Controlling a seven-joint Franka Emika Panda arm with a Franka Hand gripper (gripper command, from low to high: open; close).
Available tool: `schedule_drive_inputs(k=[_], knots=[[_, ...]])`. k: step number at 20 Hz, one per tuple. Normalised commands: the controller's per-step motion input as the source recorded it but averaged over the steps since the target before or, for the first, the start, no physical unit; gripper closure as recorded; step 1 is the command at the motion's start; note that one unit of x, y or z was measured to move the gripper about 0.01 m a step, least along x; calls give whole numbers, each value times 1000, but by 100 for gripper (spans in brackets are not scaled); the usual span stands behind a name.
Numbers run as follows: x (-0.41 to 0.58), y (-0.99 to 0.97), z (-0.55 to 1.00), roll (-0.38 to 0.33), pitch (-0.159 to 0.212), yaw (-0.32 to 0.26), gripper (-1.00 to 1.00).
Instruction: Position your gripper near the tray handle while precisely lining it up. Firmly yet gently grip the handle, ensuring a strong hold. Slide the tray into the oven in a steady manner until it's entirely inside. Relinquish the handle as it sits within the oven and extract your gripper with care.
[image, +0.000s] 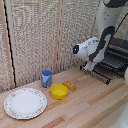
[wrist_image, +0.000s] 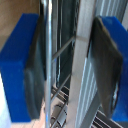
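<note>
My gripper (image: 90, 65) hangs from the white and dark-grey arm at the exterior view's right, over the front edge of the tray (image: 106, 70). The tray is a dark wire rack sticking out of the oven (image: 119, 52) at the right edge. The tray handle (image: 95, 75) is the thin dark bar along the rack's near edge. In the wrist view the gripper (wrist_image: 67, 65) is closed on the handle, its blue fingers (wrist_image: 19, 70) on either side of it and a wider silvery bar (wrist_image: 82, 55). Rack bars (wrist_image: 65, 95) show beyond.
On the wooden table stand a blue cup (image: 46, 77), a yellow bowl (image: 59, 91), a small orange piece (image: 70, 85) and a round patterned plate (image: 25, 103). A woven screen (image: 40, 35) forms the back wall.
</note>
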Motion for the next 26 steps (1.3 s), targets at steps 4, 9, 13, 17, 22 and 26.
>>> schedule_drive_inputs(k=[4,9,13,17,22,26], knots=[[0,-616,433,17,-3,1,100],[-110,-981,694,74,-20,0,100],[-72,-1000,748,80,-16,0,100],[-10,-1000,639,91,-2,0,100],[-25,-983,395,81,0,0,100],[-56,-965,366,59,0,0,100]])
